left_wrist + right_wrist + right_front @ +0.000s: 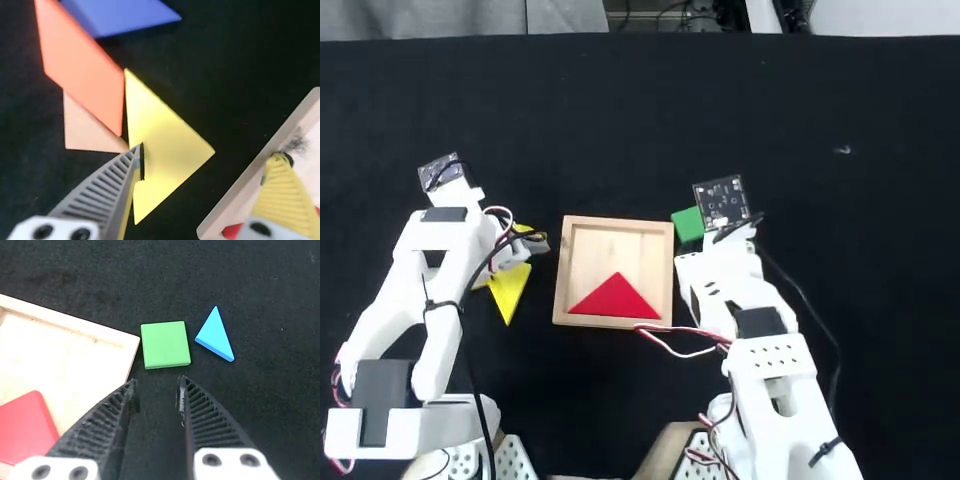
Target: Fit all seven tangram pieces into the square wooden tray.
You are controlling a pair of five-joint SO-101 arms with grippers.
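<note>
My left gripper [207, 155] hangs released, one finger touching the yellow triangle [160, 150] left of centre in the high view, the other over the rim of the tray [563, 290]. The tray sits mid-frame, with the red triangle [615, 298] in its lower half. My right gripper [156, 385], also released and empty, hovers just short of the green square [165, 345] off the tray's upper right corner. A light blue triangle [215, 335] lies beside the square.

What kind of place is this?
Probably a robotics lab bench: a black-covered table, two white robot arms side by side, and a wooden tray holding a red triangle.
</note>
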